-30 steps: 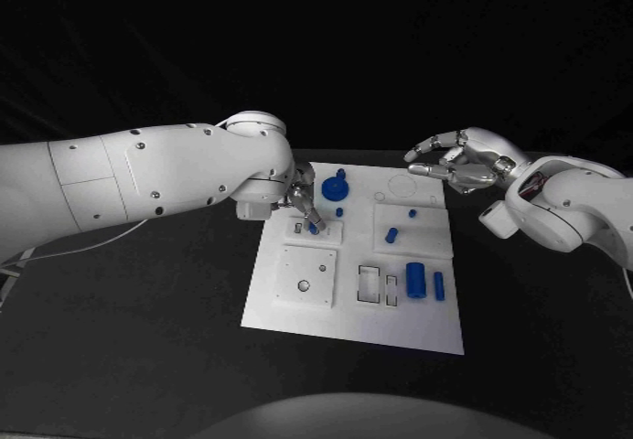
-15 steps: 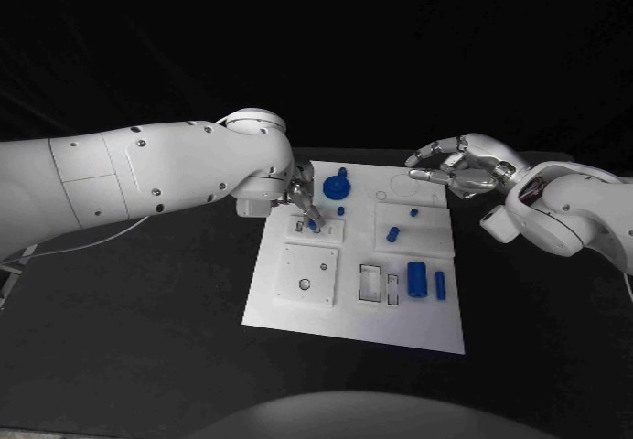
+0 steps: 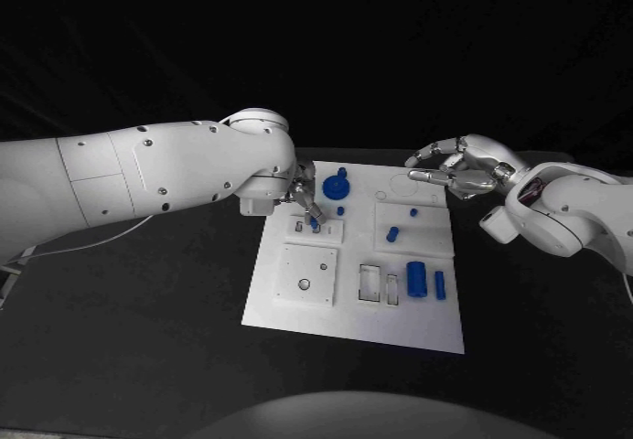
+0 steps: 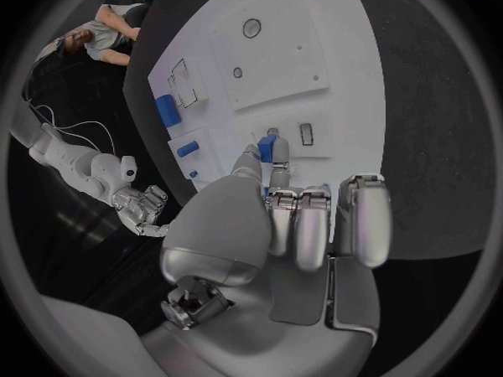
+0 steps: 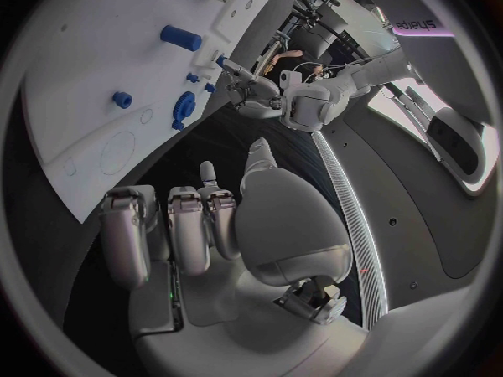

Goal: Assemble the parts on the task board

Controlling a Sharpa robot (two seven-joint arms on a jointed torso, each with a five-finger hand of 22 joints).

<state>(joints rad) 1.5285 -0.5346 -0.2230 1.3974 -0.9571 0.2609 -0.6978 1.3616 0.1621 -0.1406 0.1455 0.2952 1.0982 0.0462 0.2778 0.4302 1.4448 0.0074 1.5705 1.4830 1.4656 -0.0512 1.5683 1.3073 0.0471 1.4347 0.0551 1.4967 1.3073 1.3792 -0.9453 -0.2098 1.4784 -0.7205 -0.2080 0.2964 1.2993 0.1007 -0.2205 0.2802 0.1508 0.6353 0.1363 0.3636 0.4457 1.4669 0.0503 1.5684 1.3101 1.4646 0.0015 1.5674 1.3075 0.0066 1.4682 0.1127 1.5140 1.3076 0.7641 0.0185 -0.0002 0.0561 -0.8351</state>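
Note:
The white task board (image 3: 354, 315) lies mid-table. My left hand (image 3: 301, 199) hangs over its far left part and pinches a small blue part (image 3: 314, 222) between thumb and a finger, just above a raised white block (image 3: 316, 231). The left wrist view shows that blue part (image 4: 267, 149) beside a small rectangular slot (image 4: 306, 134). My right hand (image 3: 455, 169) hovers above the board's far right corner with fingers curled in and nothing in it; the right wrist view shows this hand (image 5: 210, 226) held off the board (image 5: 84, 100).
Blue parts on the board: a round knob (image 3: 337, 188), a short peg (image 3: 340, 211), two pegs (image 3: 391, 235) on the right block, a thick cylinder (image 3: 415, 279) and a slim bar (image 3: 438, 285). A square white block (image 3: 306, 274) with holes sits near left. Black table (image 3: 132, 347) surrounds the board.
My left hand has eased slightly toward the far side with the small blue part still pinched. The right hand drifted a little toward the board's corner.

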